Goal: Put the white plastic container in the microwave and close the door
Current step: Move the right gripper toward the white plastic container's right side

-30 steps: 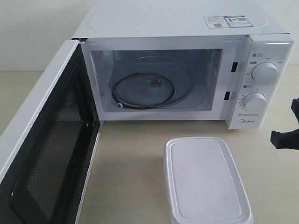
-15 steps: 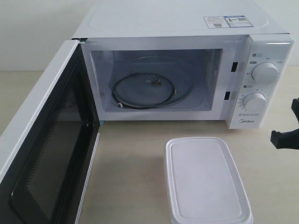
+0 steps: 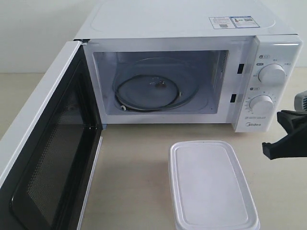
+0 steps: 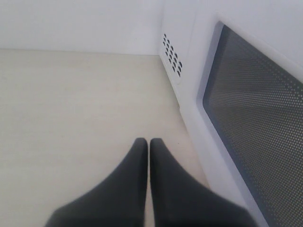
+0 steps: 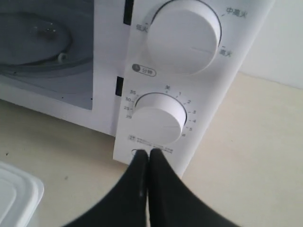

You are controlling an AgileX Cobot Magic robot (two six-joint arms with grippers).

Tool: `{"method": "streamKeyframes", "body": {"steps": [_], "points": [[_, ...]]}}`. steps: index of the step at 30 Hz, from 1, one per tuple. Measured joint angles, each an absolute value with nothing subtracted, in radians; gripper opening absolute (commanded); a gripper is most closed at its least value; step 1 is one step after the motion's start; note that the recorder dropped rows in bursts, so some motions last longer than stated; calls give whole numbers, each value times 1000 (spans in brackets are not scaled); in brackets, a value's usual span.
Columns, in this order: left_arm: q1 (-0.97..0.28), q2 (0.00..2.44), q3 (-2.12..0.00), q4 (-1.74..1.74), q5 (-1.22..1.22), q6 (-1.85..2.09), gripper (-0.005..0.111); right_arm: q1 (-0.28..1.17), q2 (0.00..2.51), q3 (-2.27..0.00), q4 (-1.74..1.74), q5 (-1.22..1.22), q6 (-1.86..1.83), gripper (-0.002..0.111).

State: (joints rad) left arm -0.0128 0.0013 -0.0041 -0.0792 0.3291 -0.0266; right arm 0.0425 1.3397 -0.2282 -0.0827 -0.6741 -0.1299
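The right gripper's (image 5: 148, 154) two black fingers are pressed together along their whole length, with nothing between them. In the right wrist view their tips point at the lower edge of the control panel (image 5: 189, 94), just under the lower timer knob (image 5: 158, 118); whether they touch the panel I cannot tell. In the exterior view this gripper (image 3: 276, 146) sits at the right edge, off the table (image 3: 134, 163) and just beside the microwave's (image 3: 182, 21) front corner.

The left gripper (image 4: 147, 142) is likewise closed on nothing, its fingers meeting at a thin seam. It hangs above bare tabletop (image 4: 71, 104), near the outer face of the door (image 4: 255, 127) with its dark dotted window.

The white plastic container (image 3: 211, 184), lid on, rests flat on the table in front of the microwave, below the right half of the cavity and apart from both grippers. One rounded corner of it (image 5: 14, 194) shows in the right wrist view. The door (image 3: 43, 143) stands wide open to the left, black mesh inner face showing. Inside, the glass turntable (image 3: 148, 91) lies bare.
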Motion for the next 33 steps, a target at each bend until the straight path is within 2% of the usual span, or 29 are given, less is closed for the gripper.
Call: {"method": "streamKeyframes", "body": {"steps": [6, 16, 24, 33], "points": [[-13, 1, -4, -79, 329, -27, 4, 43, 1416, -225, -141, -705, -130, 0], [-13, 1, -4, -79, 329, -27, 4, 43, 1671, -124, -172, -1119, -111, 0], [-13, 1, -4, -79, 329, -27, 4, 43, 1679, -79, -366, -1073, 33, 0], [-13, 1, -4, -79, 329, -27, 4, 43, 1680, -65, -392, -947, 56, 0]]}}
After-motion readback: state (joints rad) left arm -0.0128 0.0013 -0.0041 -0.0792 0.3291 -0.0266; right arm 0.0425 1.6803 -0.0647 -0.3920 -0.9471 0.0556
